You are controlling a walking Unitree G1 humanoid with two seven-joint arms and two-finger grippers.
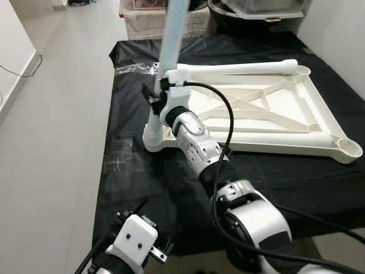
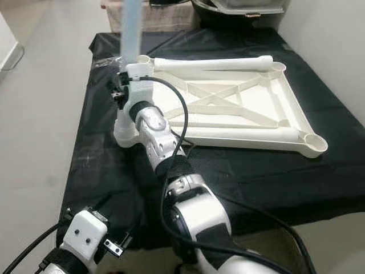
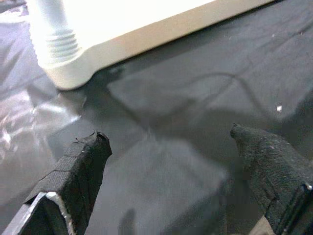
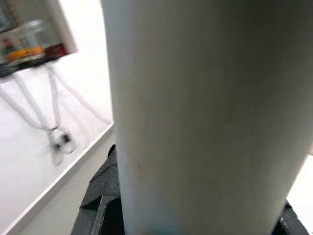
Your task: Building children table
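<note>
Gripping the upright table leg (image 1: 171,40) low down, the right gripper (image 1: 158,94) is clenched around it above the corner socket (image 1: 153,138) of the upturned white tabletop (image 1: 268,108) on black sheeting (image 1: 131,165). Hollow plastic: probably light, stiff, slick; hold near the thread. Left gripper (image 3: 166,161) hovers released. Dark tub (image 1: 251,17) behind, contents unclear.

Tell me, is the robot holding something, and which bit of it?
Yes. The right gripper grips the upright white table leg near its bottom end, just above the corner socket of the upturned tabletop. The left gripper is open, holding nothing.
</note>
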